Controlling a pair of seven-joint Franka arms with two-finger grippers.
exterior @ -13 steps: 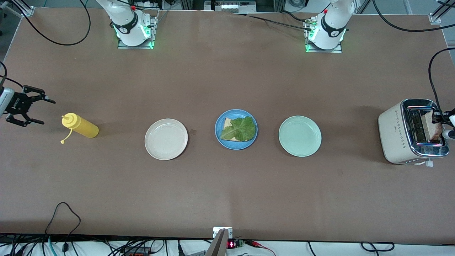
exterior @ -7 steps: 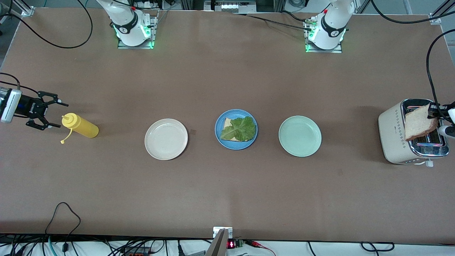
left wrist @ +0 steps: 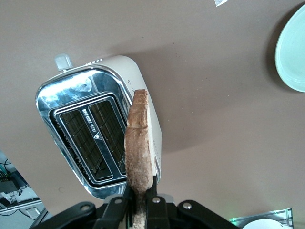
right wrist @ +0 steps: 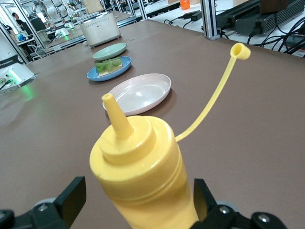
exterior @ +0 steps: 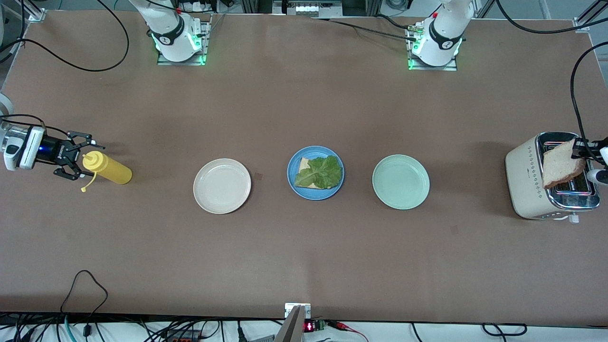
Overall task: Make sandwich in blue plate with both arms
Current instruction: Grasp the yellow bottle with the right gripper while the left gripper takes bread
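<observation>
The blue plate [exterior: 291, 176] lies mid-table with one bread slice [exterior: 304, 164] and a green lettuce leaf [exterior: 322, 173] on top; it also shows in the right wrist view [right wrist: 95, 75]. My left gripper [exterior: 580, 148] is shut on a second bread slice [exterior: 562, 164] and holds it on edge over the toaster [exterior: 527, 175]. In the left wrist view the slice [left wrist: 138, 138] hangs clear above the slots of the toaster [left wrist: 76, 95], pinched by the gripper [left wrist: 140, 202]. My right gripper [exterior: 80, 156] is open, its fingers either side of the cap of the yellow squeeze bottle [exterior: 108, 169], which stands upright.
A cream-white plate [exterior: 222, 185] lies between the bottle and the blue plate. A mint-green plate [exterior: 401, 182] lies between the blue plate and the toaster. The bottle's open cap on its strap [right wrist: 240, 51] sticks out to one side.
My right gripper has moved to the yellow bottle and now straddles its cap. My left gripper pulled the bread slice up out of the toaster, then held nearly still.
</observation>
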